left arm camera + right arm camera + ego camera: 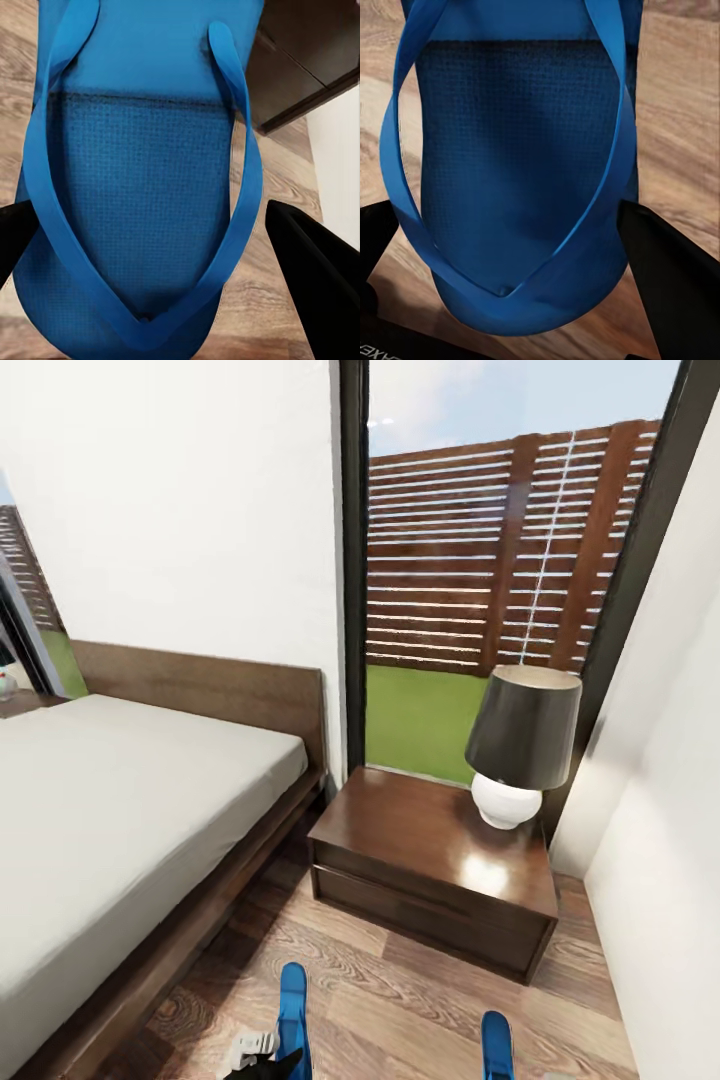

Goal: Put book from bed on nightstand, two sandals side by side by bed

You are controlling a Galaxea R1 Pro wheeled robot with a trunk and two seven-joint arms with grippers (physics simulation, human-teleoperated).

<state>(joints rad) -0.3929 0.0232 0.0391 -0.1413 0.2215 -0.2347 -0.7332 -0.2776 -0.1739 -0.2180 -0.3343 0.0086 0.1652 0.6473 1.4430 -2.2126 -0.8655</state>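
2 sandals show near: the left sandal point(293, 1010) between the left gripper's point(161, 240) dark fingers, the right sandal point(497, 1045) likewise in the right gripper point(510, 247); whether either is clamped I cannot tell. Best set both level, parallel, close together beside the bed point(120, 800). Beyond: 2 nightstands point(420, 840), 2 lamps point(520, 745).

only a few letters on the right gripper can be read.
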